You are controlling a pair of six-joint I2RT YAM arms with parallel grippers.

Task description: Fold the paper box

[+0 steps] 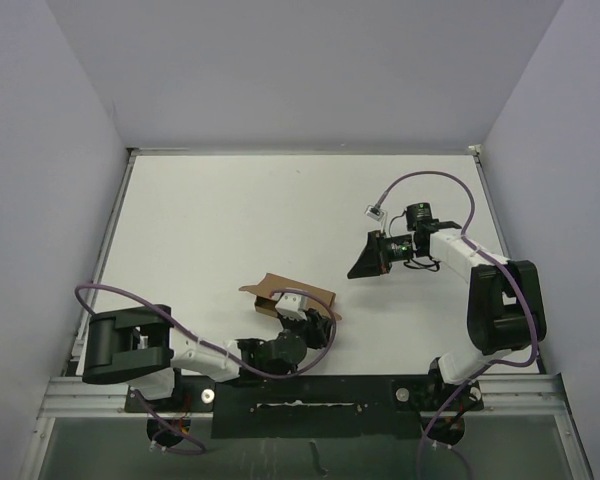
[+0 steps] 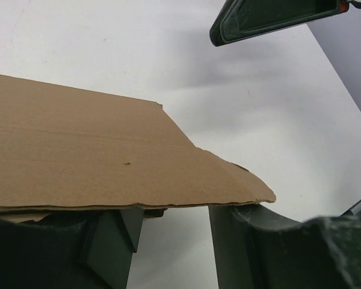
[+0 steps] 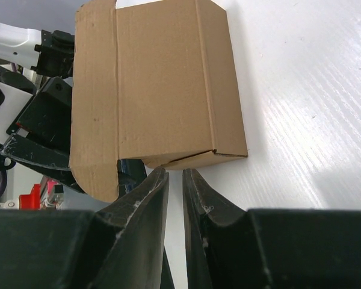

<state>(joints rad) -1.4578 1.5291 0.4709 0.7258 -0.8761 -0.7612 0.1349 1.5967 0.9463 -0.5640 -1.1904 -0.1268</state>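
Note:
The paper box (image 1: 285, 290) is brown cardboard, partly folded, and sits on the white table near the front middle. My left gripper (image 1: 294, 316) is right at its near side. In the left wrist view a cardboard panel (image 2: 96, 150) lies across the tips of the left gripper (image 2: 174, 211). Its fingers (image 2: 246, 241) stand apart with bare table between them. My right gripper (image 1: 363, 262) hovers to the right of the box, apart from it. In the right wrist view the box (image 3: 162, 84) stands just beyond the right gripper (image 3: 175, 173), which is nearly closed and empty.
The white table (image 1: 230, 220) is bounded by lilac walls at the back and both sides. A purple cable with a white connector (image 1: 373, 211) hangs by the right wrist. The left arm (image 3: 36, 120) shows behind the box in the right wrist view.

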